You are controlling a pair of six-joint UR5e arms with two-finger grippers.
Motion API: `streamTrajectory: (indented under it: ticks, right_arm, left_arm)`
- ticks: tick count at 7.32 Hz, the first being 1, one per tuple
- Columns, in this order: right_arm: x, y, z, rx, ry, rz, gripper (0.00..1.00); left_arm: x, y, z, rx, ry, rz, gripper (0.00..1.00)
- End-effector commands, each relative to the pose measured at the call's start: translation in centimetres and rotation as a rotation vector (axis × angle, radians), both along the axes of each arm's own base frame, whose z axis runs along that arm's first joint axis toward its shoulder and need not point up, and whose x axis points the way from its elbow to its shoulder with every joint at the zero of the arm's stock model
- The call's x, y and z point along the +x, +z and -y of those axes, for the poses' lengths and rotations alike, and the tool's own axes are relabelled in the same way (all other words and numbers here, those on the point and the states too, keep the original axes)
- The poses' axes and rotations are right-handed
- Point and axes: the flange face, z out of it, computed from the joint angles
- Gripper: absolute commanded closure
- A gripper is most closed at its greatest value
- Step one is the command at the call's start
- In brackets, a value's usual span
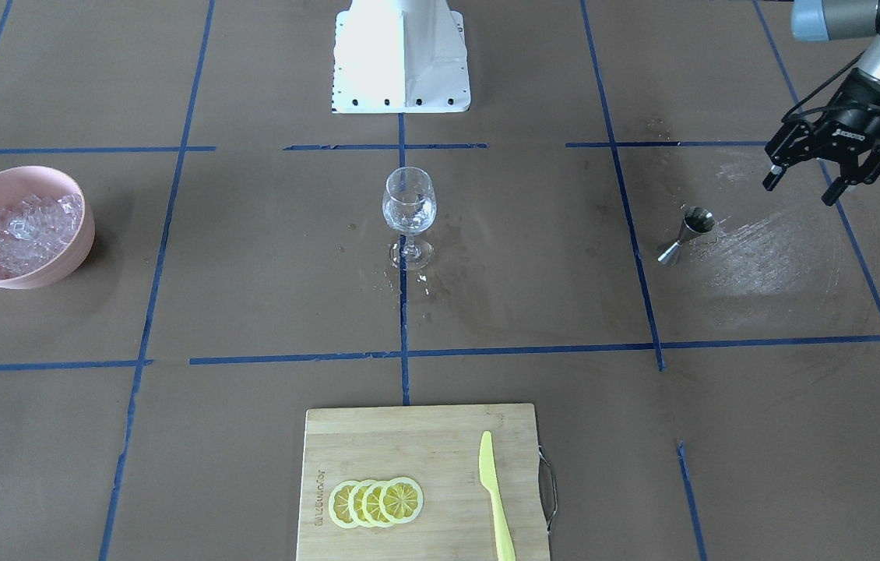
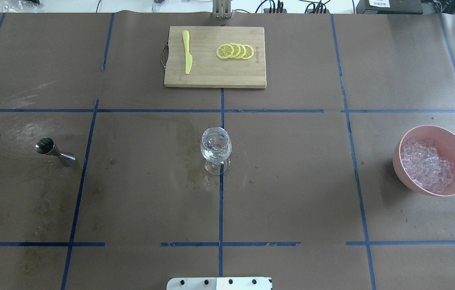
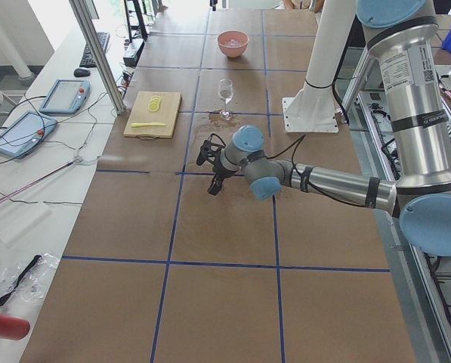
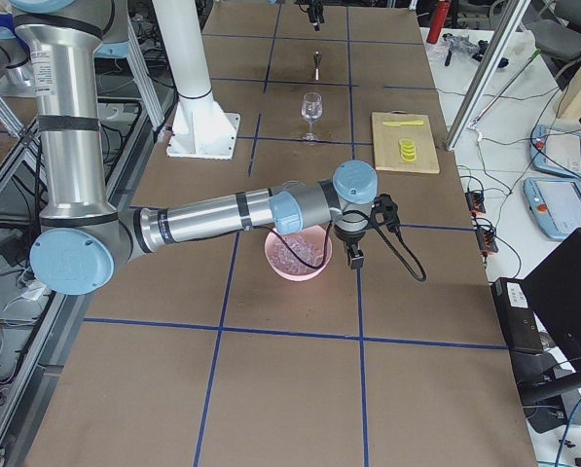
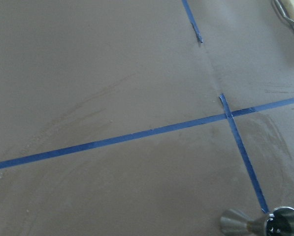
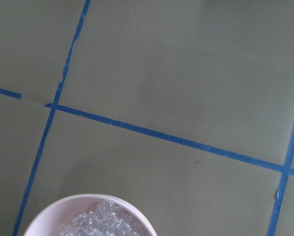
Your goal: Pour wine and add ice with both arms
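Note:
The ice (image 1: 31,230) lies heaped in a pink bowl (image 1: 75,261) at the table's right end; it also shows in the overhead view (image 2: 429,165) and the right wrist view (image 6: 95,223). A stemmed glass (image 1: 409,206) with clear contents stands at the table's middle. A steel jigger (image 1: 688,234) stands on the left side. My left gripper (image 1: 800,189) hangs open and empty above the table, just beyond the jigger. My right gripper (image 4: 353,253) hangs beside the bowl's outer rim; it is open.
A wooden cutting board (image 1: 409,436) with lemon slices (image 1: 375,502) and a yellow knife (image 1: 494,499) lies at the operators' edge. The white robot base (image 1: 401,58) stands opposite. Wet spots surround the glass's foot.

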Motion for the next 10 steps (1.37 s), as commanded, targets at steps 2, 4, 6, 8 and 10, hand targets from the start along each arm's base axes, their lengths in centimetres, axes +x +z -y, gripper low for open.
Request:
streamTrajectory:
  ticks: [2,4,6,8,10]
  right_arm:
    - [-0.6,-0.7,-0.1,0.013,-0.011,0.002,0.00]
    - [-0.9,-1.5,-0.2,0.028,-0.015,0.003,0.00]
    - [-1.1,-2.1,0.0,0.039,-0.018,0.005,0.00]
    - [-1.0,-2.4,0.0,0.048,-0.017,0.003,0.00]
    - [-1.0,-2.4,0.0,0.048,-0.017,0.003,0.00]
  left_arm:
    - [4.8,-2.4,-6.7,-0.102,-0.100,-0.035,0.00]
    - [9.6,-1.0,-11.3,-0.219,-0.170,-0.045,0.00]
    - [14.3,0.0,-14.8,-0.181,-0.277,-0.028,0.01]
    - [16.1,1.5,-13.7,-0.077,-0.427,-0.034,0.04]
    - [16.8,2.7,-12.6,0.040,-0.549,-0.020,0.08]
